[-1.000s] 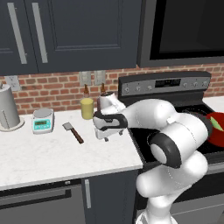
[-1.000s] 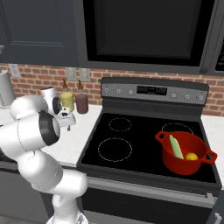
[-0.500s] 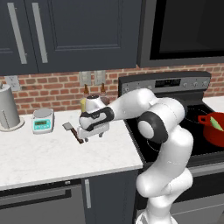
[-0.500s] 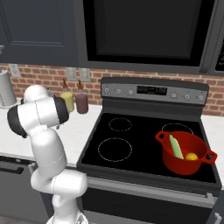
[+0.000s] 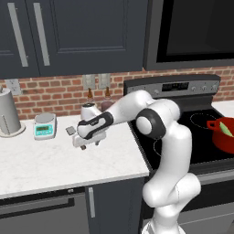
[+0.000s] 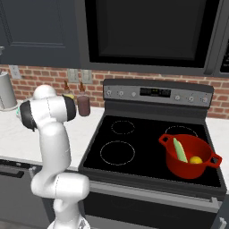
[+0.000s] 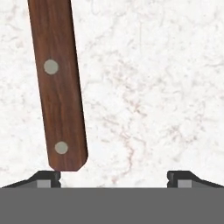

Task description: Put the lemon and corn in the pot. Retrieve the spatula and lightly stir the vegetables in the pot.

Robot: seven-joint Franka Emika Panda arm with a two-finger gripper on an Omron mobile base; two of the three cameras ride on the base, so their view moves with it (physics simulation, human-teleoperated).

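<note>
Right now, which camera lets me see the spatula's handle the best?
The hand view: the spatula handle lies big and clear on the white counter, brown wood with two pale rivets, its end by one fingertip. The left base view shows just its small grey head beside the arm. The right base view tells nothing about it.

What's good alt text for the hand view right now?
Looking straight down at a white marble counter, the open pincer hovers over a spatula's brown wooden handle with two silver rivets. The handle's end sits by one fingertip, off-centre between the two rather than midway.
</note>
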